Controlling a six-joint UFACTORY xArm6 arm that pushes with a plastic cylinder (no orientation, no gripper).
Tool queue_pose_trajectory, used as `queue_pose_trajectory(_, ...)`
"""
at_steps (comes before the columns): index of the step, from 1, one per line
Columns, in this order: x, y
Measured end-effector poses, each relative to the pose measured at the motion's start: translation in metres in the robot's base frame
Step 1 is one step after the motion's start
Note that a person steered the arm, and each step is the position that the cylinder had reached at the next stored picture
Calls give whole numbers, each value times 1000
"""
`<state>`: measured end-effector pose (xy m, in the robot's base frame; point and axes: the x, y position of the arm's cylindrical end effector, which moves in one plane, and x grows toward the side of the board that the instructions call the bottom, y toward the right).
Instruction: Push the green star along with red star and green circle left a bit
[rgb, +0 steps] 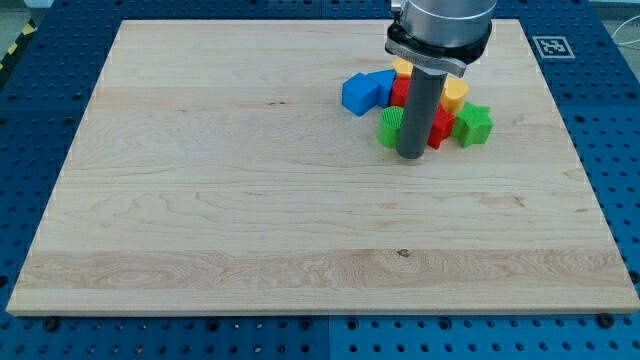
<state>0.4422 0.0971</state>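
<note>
Board: light wooden board (250, 200) on a blue perforated table (40, 40).
Tip: the rod's lower end, my tip (411, 156), rests on the board in the upper right of the frame, holding nothing, touching or just beside the green circle (390, 128) on its right.
Green star: green star (474, 124) at the cluster's right edge.
Red star: red star (441, 126), partly hidden by the rod, between circle and green star.
Other blocks: two blue blocks (360, 92) upper left of the cluster; yellow blocks (455, 95) behind; shapes unclear.

a pale wooden board (250, 200) is lying under even light on a blue perforated table (40, 90), with a black-and-white marker tag (551, 46) sitting by its upper right corner.
</note>
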Motion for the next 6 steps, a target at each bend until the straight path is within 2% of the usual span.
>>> queue_pose_trajectory(3,-9,-55)
queue_pose_trajectory(4,-3,-43)
queue_pose_trajectory(5,16,12)
queue_pose_trajectory(6,16,85)
